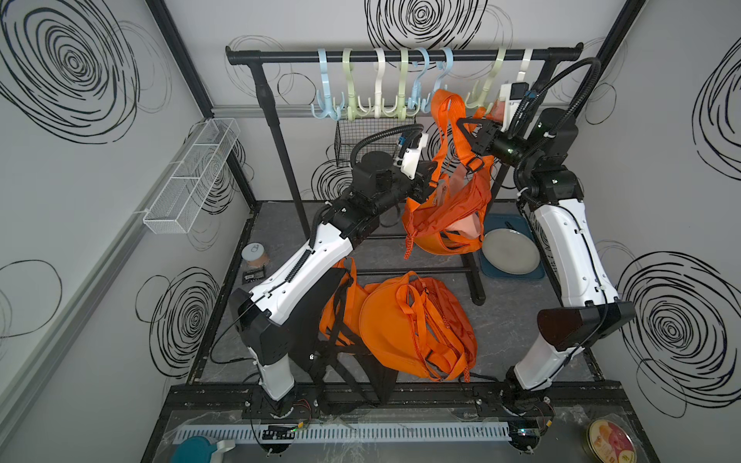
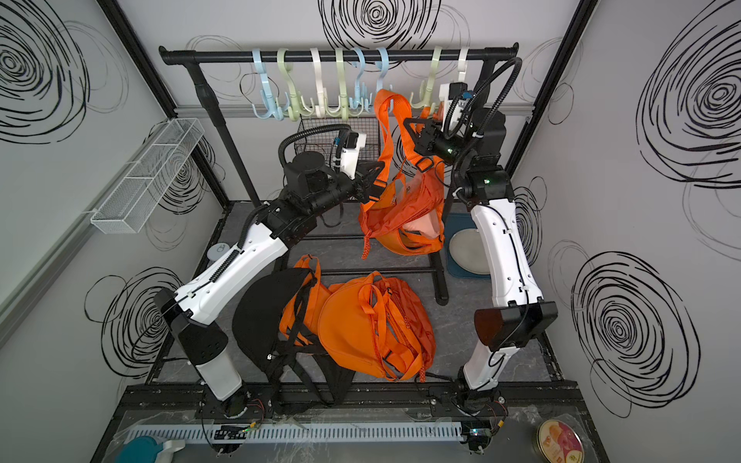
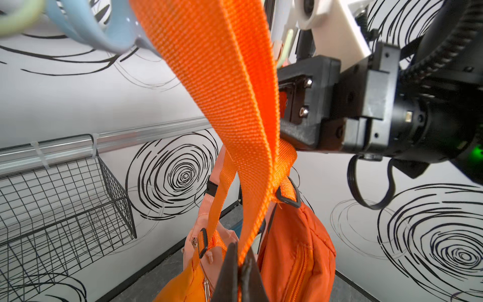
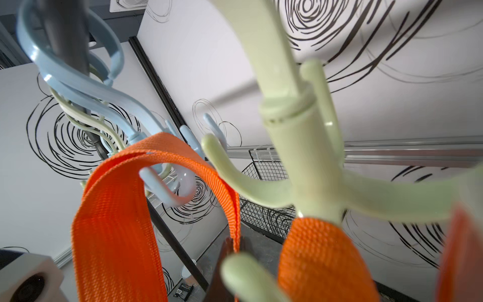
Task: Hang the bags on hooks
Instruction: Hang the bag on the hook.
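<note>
The orange bag (image 1: 449, 208) sags crumpled below the rail (image 1: 288, 55), strap (image 1: 441, 100) looped around a prong of the blue hook (image 4: 162, 188). Left pincer (image 3: 240, 261) and right pincer (image 4: 236, 247) each clamp the strap. Bare rail separates it from the green hook (image 4: 292, 146).

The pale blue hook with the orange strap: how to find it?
Plastic hooks hang on the black metal rail at the back. Take the rightmost pale blue hook of three; only it has the orange webbing strap draped over it.
</note>
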Tool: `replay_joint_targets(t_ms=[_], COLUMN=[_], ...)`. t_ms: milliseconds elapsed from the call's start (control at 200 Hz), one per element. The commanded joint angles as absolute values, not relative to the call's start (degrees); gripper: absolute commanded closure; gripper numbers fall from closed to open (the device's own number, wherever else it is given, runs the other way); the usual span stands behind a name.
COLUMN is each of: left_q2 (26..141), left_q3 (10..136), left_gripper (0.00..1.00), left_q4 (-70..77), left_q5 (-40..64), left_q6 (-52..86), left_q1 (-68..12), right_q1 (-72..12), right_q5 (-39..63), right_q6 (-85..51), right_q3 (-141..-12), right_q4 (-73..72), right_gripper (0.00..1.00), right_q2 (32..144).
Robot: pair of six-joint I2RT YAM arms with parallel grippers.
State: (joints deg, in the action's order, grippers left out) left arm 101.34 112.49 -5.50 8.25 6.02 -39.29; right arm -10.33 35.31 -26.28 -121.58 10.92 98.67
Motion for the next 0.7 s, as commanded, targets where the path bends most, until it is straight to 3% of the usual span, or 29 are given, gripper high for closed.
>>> replay_joint_targets(t_ms=[0, 660, 695], left_q2=[99.55, 98.88, 98.88], left_q3=[109.87, 105.52, 105.69], left_gripper=[1.00, 1.00, 0.94], left_q4=[-2.61, -2.28, -2.44], left_q5=[8.03, 9.23, 9.32], left_q6=[5.54, 5.88, 5.79], left_q1=[-38.85, -38.34, -38.33], right_q1=[-10.53, -7.40, -7.07], right_q5=[34.42, 30.19, 29.52], right_q6=[-27.33, -29.35, -29.44], right_q3=[-118.14, -94.65, -93.75], right_q4=[5.41, -0.66, -0.62], right_gripper=[1.00, 1.00, 1.00], right_q2=[94.30, 82.56, 81.77])
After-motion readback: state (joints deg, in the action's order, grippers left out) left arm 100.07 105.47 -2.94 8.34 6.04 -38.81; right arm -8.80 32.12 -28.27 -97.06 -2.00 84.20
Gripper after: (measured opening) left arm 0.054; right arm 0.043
